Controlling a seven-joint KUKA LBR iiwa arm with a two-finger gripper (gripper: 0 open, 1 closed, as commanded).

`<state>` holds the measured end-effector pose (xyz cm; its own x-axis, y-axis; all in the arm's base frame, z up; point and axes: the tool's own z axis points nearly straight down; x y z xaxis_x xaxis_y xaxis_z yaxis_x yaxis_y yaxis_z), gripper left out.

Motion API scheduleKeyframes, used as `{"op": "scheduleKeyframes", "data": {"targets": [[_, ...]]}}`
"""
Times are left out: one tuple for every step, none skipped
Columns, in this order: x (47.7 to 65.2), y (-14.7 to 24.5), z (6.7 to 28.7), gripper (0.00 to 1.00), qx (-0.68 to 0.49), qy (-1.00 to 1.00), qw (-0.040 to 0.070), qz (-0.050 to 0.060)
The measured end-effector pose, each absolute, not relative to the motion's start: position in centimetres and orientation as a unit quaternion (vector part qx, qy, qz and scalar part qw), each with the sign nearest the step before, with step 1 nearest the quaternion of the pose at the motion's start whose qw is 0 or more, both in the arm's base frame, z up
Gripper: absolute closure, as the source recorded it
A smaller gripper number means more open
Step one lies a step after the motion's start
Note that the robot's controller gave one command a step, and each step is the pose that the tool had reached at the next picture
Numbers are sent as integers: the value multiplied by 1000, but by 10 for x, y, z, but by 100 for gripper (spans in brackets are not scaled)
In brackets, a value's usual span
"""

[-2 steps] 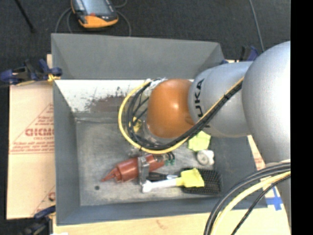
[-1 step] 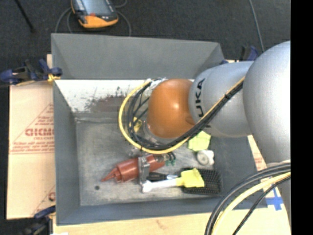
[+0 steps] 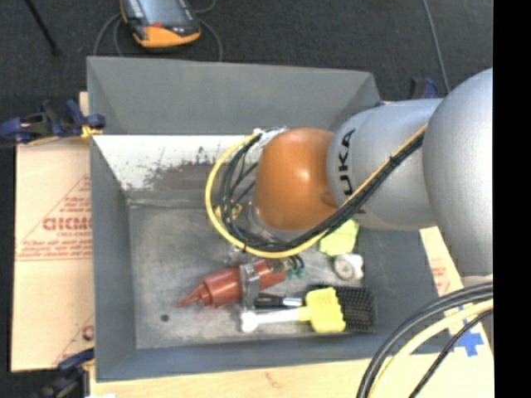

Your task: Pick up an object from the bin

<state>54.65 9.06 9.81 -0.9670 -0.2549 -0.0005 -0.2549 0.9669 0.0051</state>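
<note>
Camera view:

1. Tool position. The gripper (image 3: 251,279) sits low in the bin (image 3: 112,264), near the middle of the floor, under the orange cover (image 3: 290,181) and its cables (image 3: 220,197).
2. Target. The red bottle (image 3: 217,288) lies flat on the floor with its long axis running left to right. The nozzle points left and slightly toward the near wall. The wide end reaches past the gripper to the right, so the body extends on both sides of the tool.
3. Key relation. In my judgement, the tool stands across the bottle's long axis at about mid-body, not at its right end. A lift from there is less likely to let the nozzle end droop.
4. Tool state. I cannot tell whether the gripper is open or closed; the cover and cables hide most of it.
5. Neighbours. The brush (image 3: 323,309) lies just near-side of the bottle, roughly parallel to it, with its handle end close to the tool. A yellow-green thing (image 3: 342,239) and a white cap (image 3: 348,265) lie to the right, partly hidden by the arm.
6. Contact between bottle and brush handle is not resolvable.
</note>
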Motion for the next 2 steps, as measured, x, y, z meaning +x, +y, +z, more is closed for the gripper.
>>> {"op": "scheduleKeyframes", "data": {"targets": [[548, 90, 118, 100, 127, -992, -1, -1], [549, 90, 133, 100, 126, -992, -3, 0]]}}
